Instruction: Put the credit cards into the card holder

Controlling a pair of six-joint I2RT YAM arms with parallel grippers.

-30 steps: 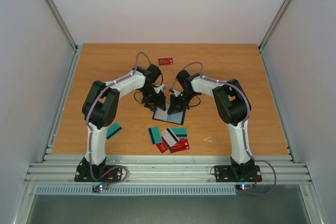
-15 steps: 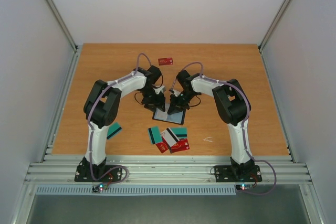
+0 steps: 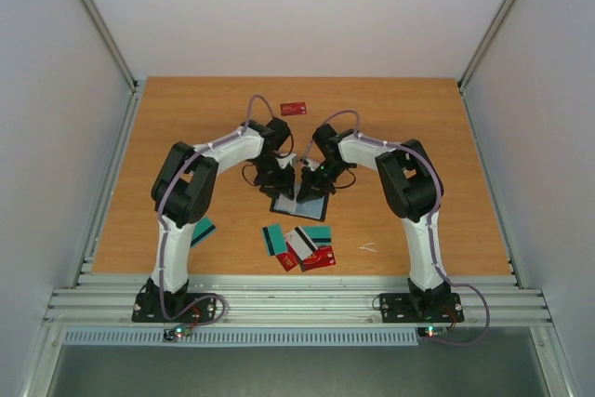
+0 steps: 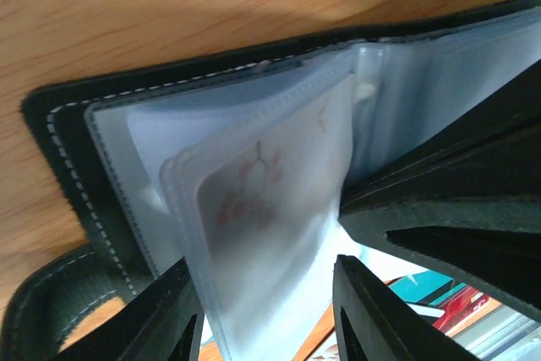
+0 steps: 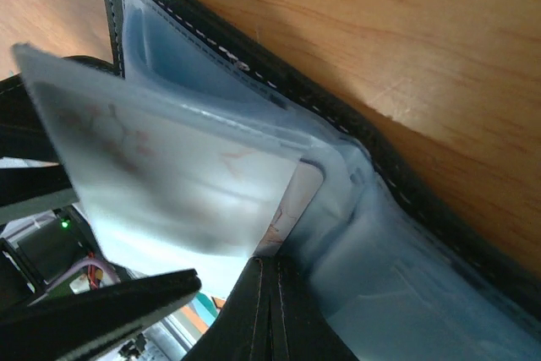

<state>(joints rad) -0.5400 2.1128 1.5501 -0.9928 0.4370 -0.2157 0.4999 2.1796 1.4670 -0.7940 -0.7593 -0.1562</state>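
Ok, top view only shows the card holder (image 3: 299, 204) open on the table (image 3: 418, 137) under both claws, long axis roughly left-right, loose credit cards (image 3: 299, 246) just nearer the bases. Wrist views add detail: left gripper (image 4: 262, 281) jaws apart astride a clear sleeve (image 4: 262, 200), right gripper (image 5: 269, 293) closed by the holder's fold.

Left wrist view crops the card holder (image 4: 42, 124).

Top cam looks bright and even to me; wrist cams blur up close, card holder (image 4: 254, 200) glowing backlit.
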